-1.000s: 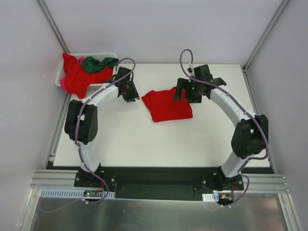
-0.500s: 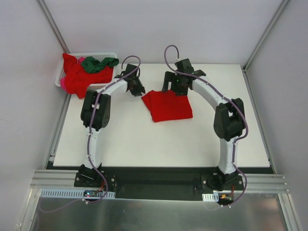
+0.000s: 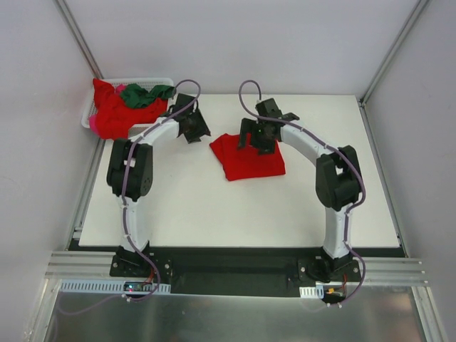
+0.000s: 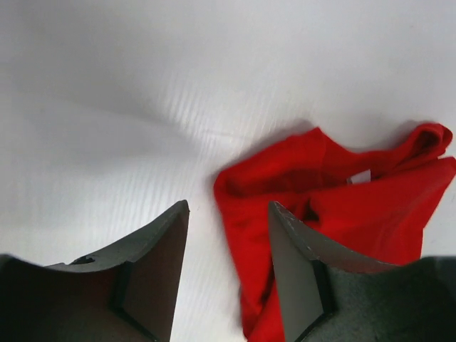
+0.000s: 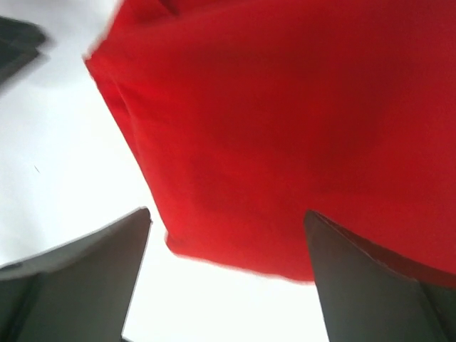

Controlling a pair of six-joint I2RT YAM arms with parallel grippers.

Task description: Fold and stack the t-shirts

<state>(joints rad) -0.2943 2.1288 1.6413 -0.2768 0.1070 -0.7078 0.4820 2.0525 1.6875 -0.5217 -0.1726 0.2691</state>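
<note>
**Q:** What is done?
**A:** One red t-shirt point(image 3: 248, 158) lies folded on the table point(image 3: 214, 206), towards the far side.

**Q:** What is left?
**A:** More red shirts point(image 3: 112, 117) and a dark green shirt point(image 3: 146, 93) are heaped unfolded in the basket point(image 3: 162, 80). No stack yet.

**Q:** And the claws?
**A:** The left gripper point(image 4: 228, 214) is parted and empty beside the fold. The right gripper point(image 5: 226, 214) is spread wide and empty above it.

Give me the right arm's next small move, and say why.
Probably lower the right gripper onto the folded red t-shirt and pinch the cloth edge below it. Its jaws are open and empty just above the cloth, while the left gripper, also open, sits beside the shirt's corner, not on it.
</note>
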